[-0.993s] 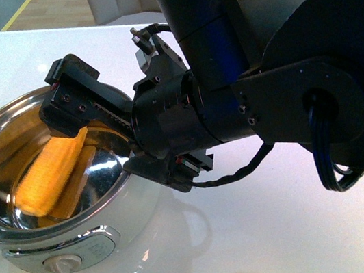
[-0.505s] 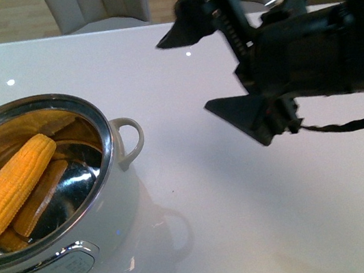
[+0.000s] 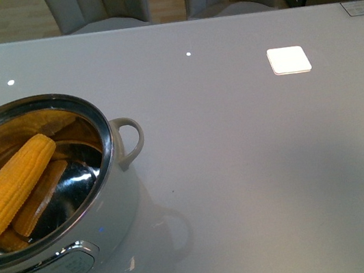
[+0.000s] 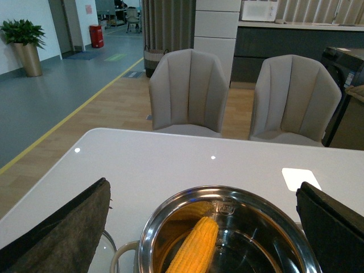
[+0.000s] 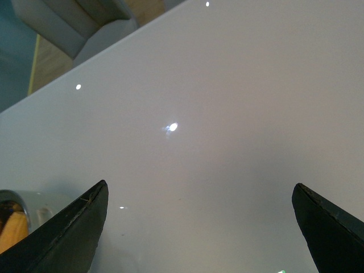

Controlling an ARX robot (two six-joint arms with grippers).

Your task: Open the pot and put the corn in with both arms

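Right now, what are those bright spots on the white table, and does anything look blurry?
Front view: small glare dots and a bright square reflection on the glossy white table; shiny steel pot mirrors the yellow corn cob. Right wrist view: a glare spot, soft focus.

The front view looks down from above across a white table (image 3: pixel 256 166), with an open pot (image 3: pixel 117 188) close at its lower left. The left wrist view sits low over the same pot (image 4: pixel 227 196), facing level toward two chairs (image 4: pixel 187 91) and a room beyond. The right wrist view hangs close above bare tabletop (image 5: pixel 216 114), angled down, catching the pot's edge (image 5: pixel 8 199) at one corner. All three share the pot and table.
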